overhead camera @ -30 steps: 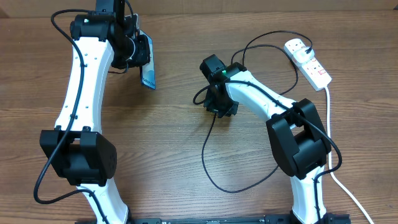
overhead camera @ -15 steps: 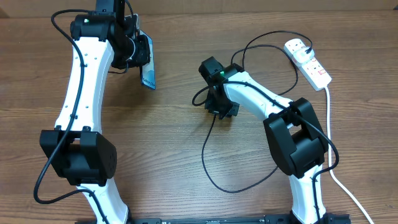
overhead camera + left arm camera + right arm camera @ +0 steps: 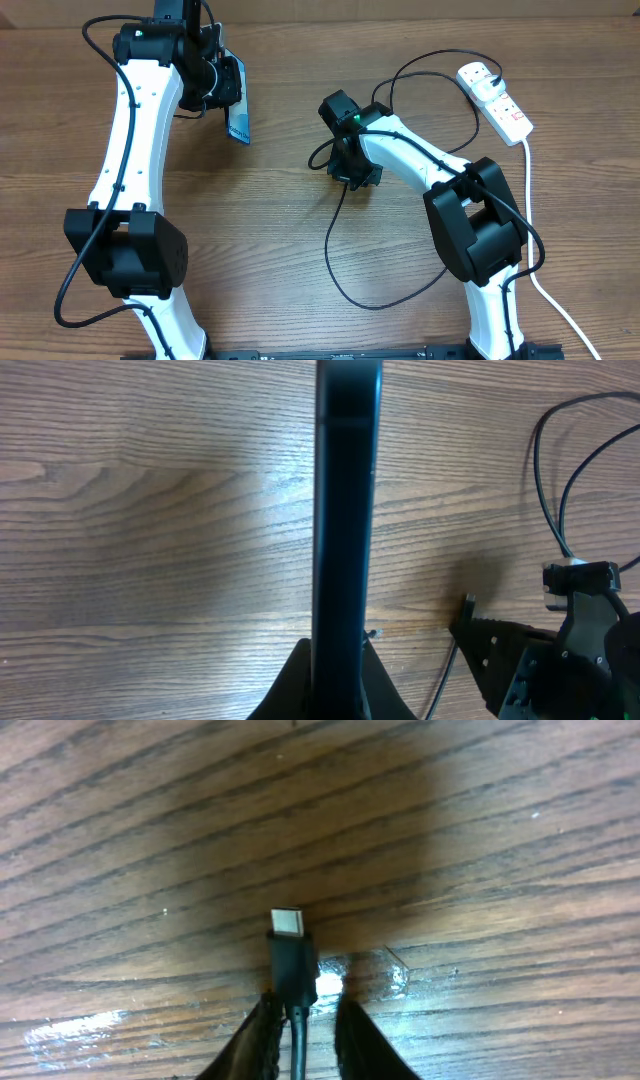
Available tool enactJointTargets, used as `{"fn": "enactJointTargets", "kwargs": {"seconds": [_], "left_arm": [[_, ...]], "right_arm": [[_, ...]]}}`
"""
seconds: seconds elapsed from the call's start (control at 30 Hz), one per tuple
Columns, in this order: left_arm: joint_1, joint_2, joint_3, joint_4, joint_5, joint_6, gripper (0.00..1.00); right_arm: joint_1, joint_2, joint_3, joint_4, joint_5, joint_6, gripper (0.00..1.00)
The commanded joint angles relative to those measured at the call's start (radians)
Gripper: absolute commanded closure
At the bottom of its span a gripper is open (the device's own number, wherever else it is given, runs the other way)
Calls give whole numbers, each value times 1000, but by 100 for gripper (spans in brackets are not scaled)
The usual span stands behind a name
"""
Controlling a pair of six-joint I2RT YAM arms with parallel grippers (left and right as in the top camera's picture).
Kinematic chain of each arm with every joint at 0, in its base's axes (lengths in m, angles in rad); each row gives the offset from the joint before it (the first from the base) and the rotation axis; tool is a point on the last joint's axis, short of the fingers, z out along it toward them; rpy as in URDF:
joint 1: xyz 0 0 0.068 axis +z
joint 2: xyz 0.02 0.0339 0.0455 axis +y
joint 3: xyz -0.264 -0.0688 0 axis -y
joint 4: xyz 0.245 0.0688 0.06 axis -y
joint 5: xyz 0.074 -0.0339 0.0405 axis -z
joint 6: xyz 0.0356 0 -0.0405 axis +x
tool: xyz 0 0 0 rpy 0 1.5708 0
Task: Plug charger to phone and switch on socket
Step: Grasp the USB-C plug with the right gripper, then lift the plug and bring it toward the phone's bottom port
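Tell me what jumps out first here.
The left gripper holds the phone on edge at upper left in the overhead view, its blue face in view. At centre, the right gripper straddles the charger, whose tip lies on the table. The socket sits at far upper right.

overhead looks straight down on the whole table (image 3: 290, 230); only the right wrist camera sits close over its wood.

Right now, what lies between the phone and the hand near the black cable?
Only bare wooden table in the overhead view; nothing sits between the phone and the right hand.
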Motion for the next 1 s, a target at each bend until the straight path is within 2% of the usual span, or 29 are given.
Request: {"fn": "enactJointTargets", "kwargs": {"seconds": [0.0,0.17,0.33,0.53,0.6,0.73,0.97], "left_arm": [[2,-14,17,2,-2,4,96],[2,-14,17,1,-1,4,96],[2,-14,17,1,-2,4,96],[2,-14,17,-3,19,4,96],[2,-14,17,-14,117,34,96],[4,-14,17,-20,454,178,96],[41,-14,17,-2,797,191,96]], "right_arm": [[8,44,-3,11,-7,-10,87],[8,44,-3,13,-6,-7,87],[8,44,-2,9,-10,-7,96],[6,39,39,-23,-27,-9,96],[0,23,62,-44,-37,-11,96],[-13,-51,108,-89,-86,-35,96],[-21,-323,124,-177,-250,-269,96]]}}
